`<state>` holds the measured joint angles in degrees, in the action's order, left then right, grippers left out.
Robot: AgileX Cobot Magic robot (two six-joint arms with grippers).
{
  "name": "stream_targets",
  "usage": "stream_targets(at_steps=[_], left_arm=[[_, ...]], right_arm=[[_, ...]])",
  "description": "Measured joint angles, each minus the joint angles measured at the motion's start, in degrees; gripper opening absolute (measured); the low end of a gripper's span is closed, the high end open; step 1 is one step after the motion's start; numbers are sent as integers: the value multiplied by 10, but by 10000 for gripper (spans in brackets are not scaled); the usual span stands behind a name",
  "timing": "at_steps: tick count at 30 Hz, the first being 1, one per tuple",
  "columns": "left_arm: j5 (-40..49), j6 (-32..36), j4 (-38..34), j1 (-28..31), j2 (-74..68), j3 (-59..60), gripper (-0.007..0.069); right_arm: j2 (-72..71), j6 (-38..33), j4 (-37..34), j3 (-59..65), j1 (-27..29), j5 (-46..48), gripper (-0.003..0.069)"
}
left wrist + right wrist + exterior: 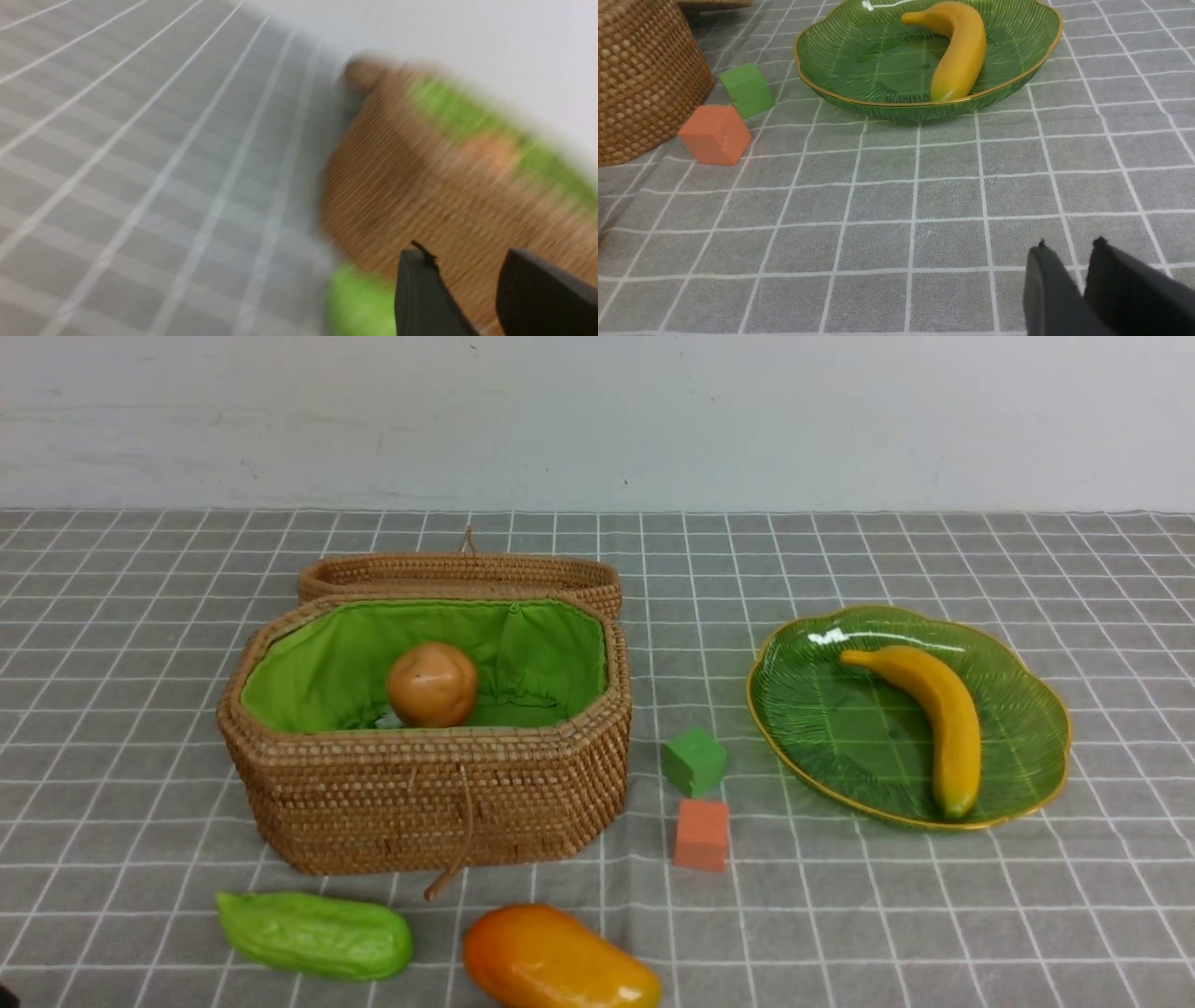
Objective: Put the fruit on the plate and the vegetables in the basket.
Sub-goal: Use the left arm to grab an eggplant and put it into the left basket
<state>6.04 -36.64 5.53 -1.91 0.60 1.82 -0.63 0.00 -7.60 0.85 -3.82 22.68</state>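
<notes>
**One vegetable out, left side nearest**

The wrinkled light-green gourd (316, 935) lies on the grey checked cloth (934, 915) just before the brown woven wicker basket (429, 803), long axis crosswise, nearest the left gripper (465, 254), whose jaws stand apart, empty. The right gripper (1069, 245), slightly parted, holds nothing. A smooth orange-yellow mango (558, 959) lies beside the gourd.

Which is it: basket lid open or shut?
Open: the wicker lid lies folded back behind the basket, its green lining and the potato inside exposed.
</notes>
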Motion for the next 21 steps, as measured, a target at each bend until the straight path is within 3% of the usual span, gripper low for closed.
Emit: stream_targets(at_steps=[2,4,9,13,15,21], left_arm=[[-84,-27,-12,0,0,0,238],[-113,-33,-3,0,0,-2,238],[-57,-48,21,0,0,-74,238],[58,-42,41,0,-21,-214,238],[196,-16,56,0,-69,-300,238],[414,27,91,0,-176,-338,238]], right_arm=[[0,0,0,0,0,0,142],[0,0,0,0,0,0,144],[0,0,0,0,0,0,150],[0,0,0,0,0,0,155],[0,0,0,0,0,0,158],[0,0,0,0,0,0,162]])
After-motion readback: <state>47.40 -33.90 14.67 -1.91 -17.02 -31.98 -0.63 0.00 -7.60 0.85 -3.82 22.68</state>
